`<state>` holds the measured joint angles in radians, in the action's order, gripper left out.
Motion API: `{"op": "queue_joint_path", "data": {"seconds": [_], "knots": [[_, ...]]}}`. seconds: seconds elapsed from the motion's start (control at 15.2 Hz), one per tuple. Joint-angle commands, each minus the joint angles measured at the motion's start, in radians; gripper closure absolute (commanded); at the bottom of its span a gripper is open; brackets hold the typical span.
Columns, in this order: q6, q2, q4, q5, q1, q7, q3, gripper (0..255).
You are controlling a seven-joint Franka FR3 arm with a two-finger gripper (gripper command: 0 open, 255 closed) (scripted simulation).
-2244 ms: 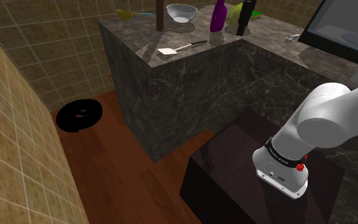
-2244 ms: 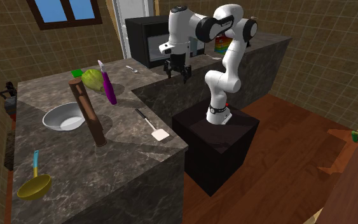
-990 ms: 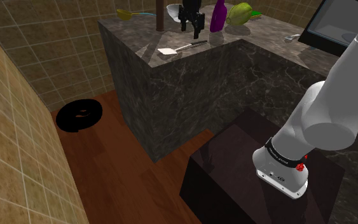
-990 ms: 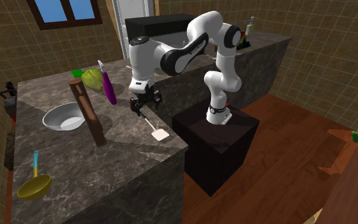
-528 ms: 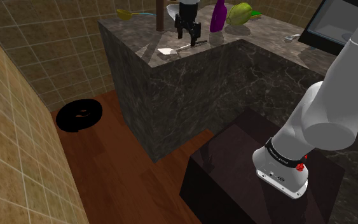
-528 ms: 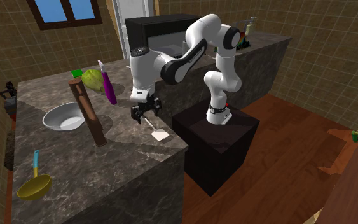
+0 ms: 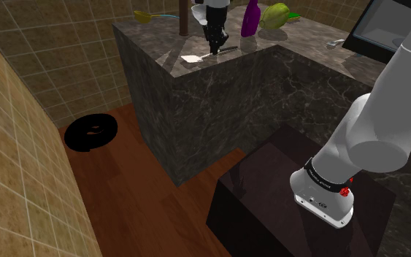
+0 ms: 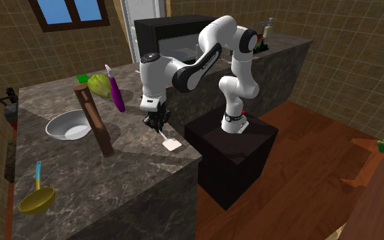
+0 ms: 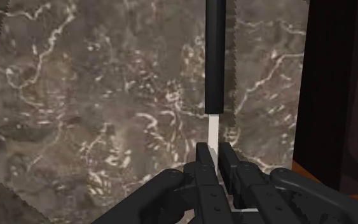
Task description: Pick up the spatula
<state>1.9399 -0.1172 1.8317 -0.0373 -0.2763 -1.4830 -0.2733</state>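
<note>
Gripper (image 9: 213,151): down at the counter, its fingers pinching the spatula's thin pale shank just short of the black handle.
Spatula (image 8: 172,144): lies flat on the dark marble counter (image 8: 136,174), near the edge facing the stand.
Bowl (image 8: 66,126): well left of the spatula in the second exterior view.

Gripper (image 9: 213,150) moved dn onto spatula (image 9: 214,57), now pinching its neck.

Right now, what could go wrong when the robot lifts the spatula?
1. The jaws pinch the spatula by its thin white neck, so it may twist or swing when lifted.
2. It lies near the counter edge; if it slips out, it could drop to the floor.
</note>
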Motion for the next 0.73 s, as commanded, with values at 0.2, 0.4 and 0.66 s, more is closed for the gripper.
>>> {"op": "queue_joint_path", "data": {"seconds": [0.2,0.4,0.66], "knots": [[0.001,0.000,0.002,0.000,-0.001,0.002,0.001,255],[-0.037,0.008,-0.030,-0.002,-0.001,0.001,0.001,255],[-0.089,0.015,-0.075,-0.003,-0.002,0.000,0.001,255]]}}
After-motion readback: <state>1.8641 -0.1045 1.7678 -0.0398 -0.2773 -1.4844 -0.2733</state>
